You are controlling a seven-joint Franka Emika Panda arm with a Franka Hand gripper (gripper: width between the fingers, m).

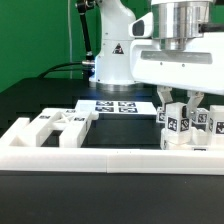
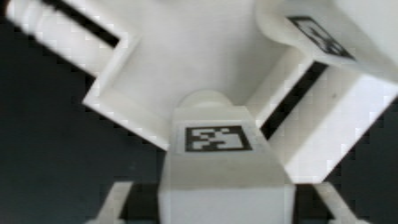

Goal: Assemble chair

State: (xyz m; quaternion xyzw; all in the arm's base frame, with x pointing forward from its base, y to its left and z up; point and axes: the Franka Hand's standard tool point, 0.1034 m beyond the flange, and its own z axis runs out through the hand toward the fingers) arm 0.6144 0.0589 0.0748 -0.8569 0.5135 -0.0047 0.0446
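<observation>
My gripper [image 1: 182, 108] hangs over the chair pieces at the exterior view's right, behind the low white wall. There a cluster of upright white tagged chair pieces [image 1: 204, 128] stands together. In the wrist view a narrow white block with a marker tag [image 2: 217, 138] sits between my two fingers [image 2: 121, 200]. My gripper [image 2: 221, 202] is shut on that block. The block's end meets a wide angled chair slab [image 2: 169, 70] with dark slots. A second tagged piece [image 2: 320, 35] lies beyond it.
More notched white chair pieces [image 1: 60, 125] lie at the exterior view's left. The marker board [image 1: 115, 105] lies in the middle, in front of the arm's base [image 1: 115, 60]. The long white barrier wall [image 1: 100, 155] runs along the front edge.
</observation>
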